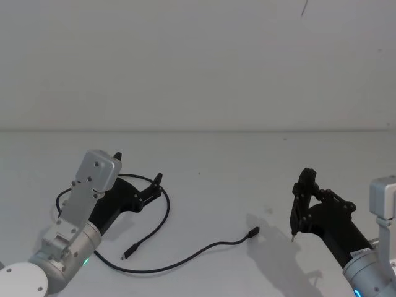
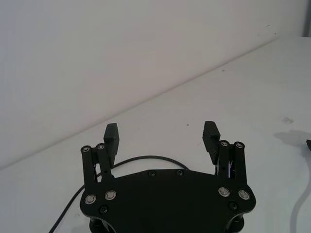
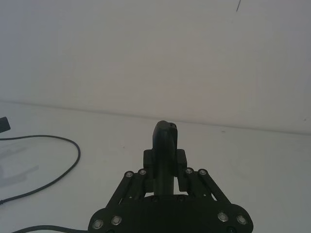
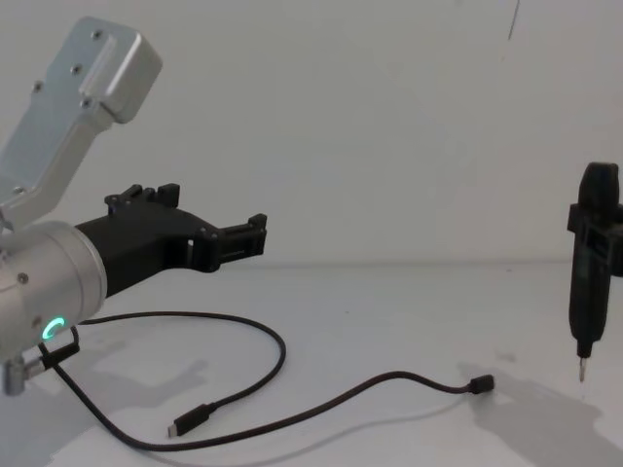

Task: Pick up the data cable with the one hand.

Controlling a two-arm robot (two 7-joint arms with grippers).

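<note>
The long black angular plastic left gripper [image 2: 161, 137] has its jaws wide apart and nothing between them. It hangs above the white tabletop [image 1: 247, 173], right over the curve of the thin, floppy black data cable [image 1: 168, 207]. The cable lies flat on the table as a big loop around that arm, and its two small plugs [image 1: 252, 233] trail off toward the middle.

My main worry is how skinny the cord is compared to the pads [image 2: 211, 138]. If they come down a bit off the line, I'd guess they close on air or just scrape the table. The loop also runs in close by the thick silver wrist [image 4: 49, 282], so a lift could snag it there or drag the whole thing sideways. And a grab in the middle leaves both ends swinging.

The right gripper [image 3: 165, 158] sits off to the side. It looks clamped on a black pen-shaped, metal-tipped tool [image 4: 592, 282], well apart from the cable.

- **Chest view:** shows the air gap between the left gripper and the table, which the head view flattens out.
- **Head view:** shows how the loop is laid out.
- **Left wrist view:** shows the jaw opening with the cable arc running across just below it.
</note>
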